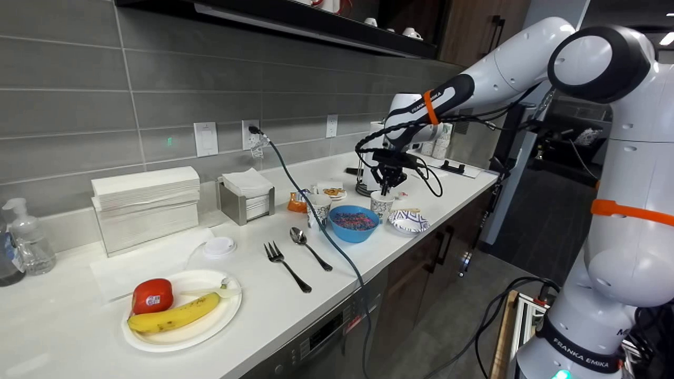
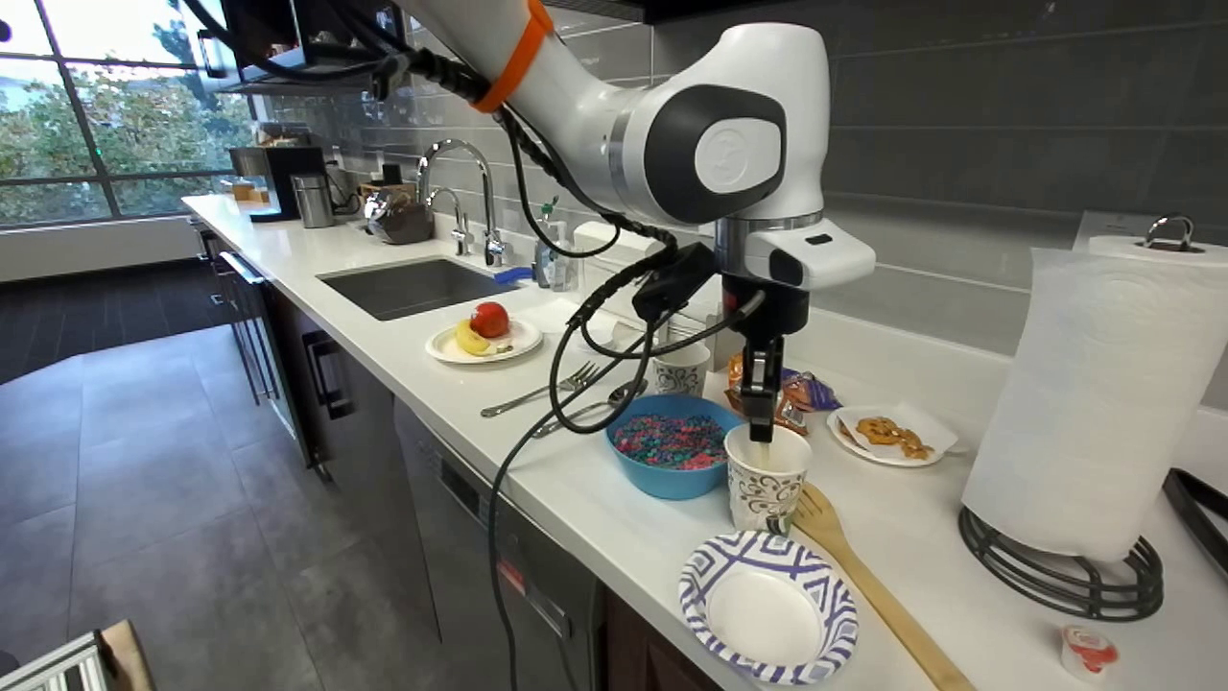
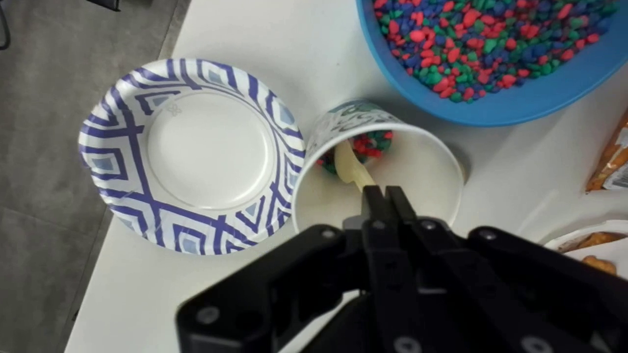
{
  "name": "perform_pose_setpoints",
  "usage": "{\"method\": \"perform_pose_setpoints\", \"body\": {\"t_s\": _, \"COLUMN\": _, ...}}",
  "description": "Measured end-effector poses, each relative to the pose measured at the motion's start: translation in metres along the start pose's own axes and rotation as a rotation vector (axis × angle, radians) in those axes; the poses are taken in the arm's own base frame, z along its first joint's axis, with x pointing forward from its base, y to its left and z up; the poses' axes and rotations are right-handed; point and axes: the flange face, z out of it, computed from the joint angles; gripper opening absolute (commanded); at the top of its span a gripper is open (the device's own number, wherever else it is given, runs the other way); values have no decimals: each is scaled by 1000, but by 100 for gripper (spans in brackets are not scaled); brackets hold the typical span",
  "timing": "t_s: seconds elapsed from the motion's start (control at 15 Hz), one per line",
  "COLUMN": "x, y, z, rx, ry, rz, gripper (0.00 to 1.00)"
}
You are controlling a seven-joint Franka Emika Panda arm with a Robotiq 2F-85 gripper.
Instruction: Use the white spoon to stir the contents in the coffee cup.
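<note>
Holding a Spoon Inside a Paper Cup

The gripper (image 3: pixel 382 193) is pinching the handle of the white spoon (image 3: pixel 349 165) between its two black fingers. The spoon leans inside the coffee cup (image 2: pixel 763 494), and its end is down by the small red and green bits (image 3: pixel 369 146) at the bottom. I cannot tell how deep it pokes in. The cup stands upright on the white counter (image 2: pixel 911 518). My guess is that stirring is the step now.

The cup could tip over. It looks like paper, so it is likely light, and no hand holds it steady. If the spoon pushes hard on the wall, or the gripper bumps the rim, the cup may slide or fall and the bits may spill.

The blue bowl (image 2: pixel 662 483) is just beside it, and so is the patterned paper dish (image 2: pixel 767 624), so a big circle could shove the cup into them. The spoon could also twist in the grip, because its handle looks thin and the bits may push back.
</note>
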Motion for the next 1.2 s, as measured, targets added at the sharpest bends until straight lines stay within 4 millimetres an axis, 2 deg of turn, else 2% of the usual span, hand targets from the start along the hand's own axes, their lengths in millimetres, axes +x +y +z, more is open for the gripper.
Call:
{"method": "perform_pose_setpoints", "body": {"t_s": 0.47, "x": -5, "y": -6, "z": 5, "rx": 53, "ry": -11, "rz": -13, "gripper": 1}}
{"method": "perform_pose_setpoints", "body": {"t_s": 0.8, "x": -12, "y": 4, "z": 8, "rx": -32, "ry": -134, "rz": -79, "gripper": 1}}
{"method": "perform_pose_setpoints", "body": {"t_s": 1.2, "x": -5, "y": 7, "z": 6, "rx": -72, "ry": -133, "rz": -55, "gripper": 1}}
